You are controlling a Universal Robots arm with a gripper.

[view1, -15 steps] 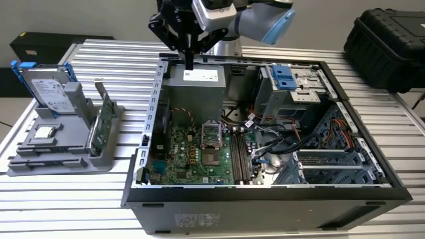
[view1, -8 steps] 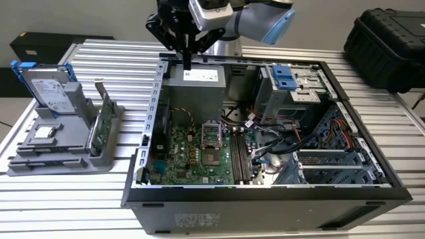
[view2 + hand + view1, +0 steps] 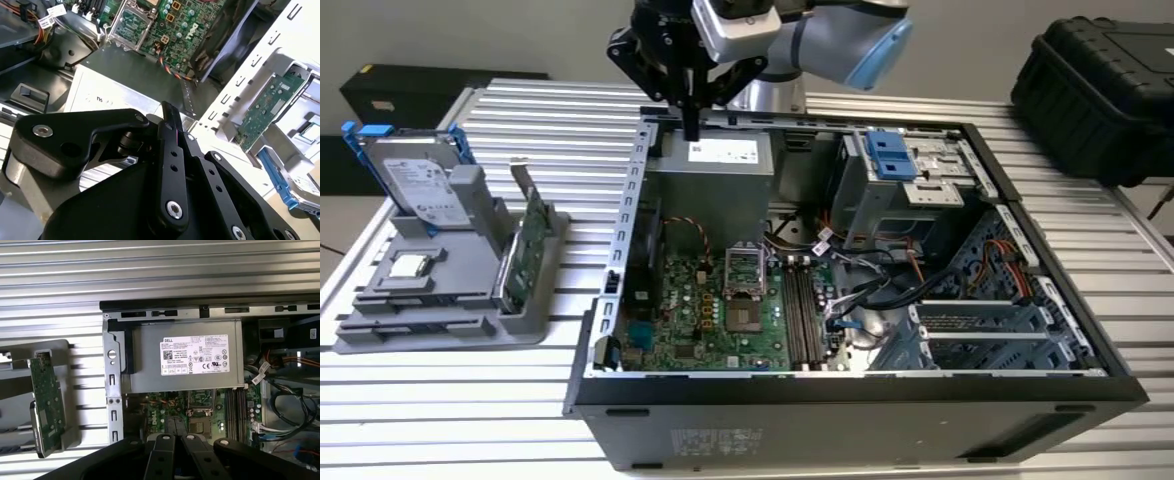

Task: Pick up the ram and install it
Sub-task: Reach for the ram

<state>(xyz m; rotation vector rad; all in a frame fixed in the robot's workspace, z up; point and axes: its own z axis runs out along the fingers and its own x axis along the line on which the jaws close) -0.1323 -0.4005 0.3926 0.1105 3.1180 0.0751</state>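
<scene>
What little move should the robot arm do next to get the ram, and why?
Probably swing toward the exterior view's left, to the gray holder. The tool hangs shut over the power supply, gripping nothing I can see, while the green circuit boards stand upright in that holder, apart from the tool.

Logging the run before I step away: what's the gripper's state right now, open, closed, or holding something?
Gripper: closed, fingertips together with nothing between them, above the power supply.
</scene>
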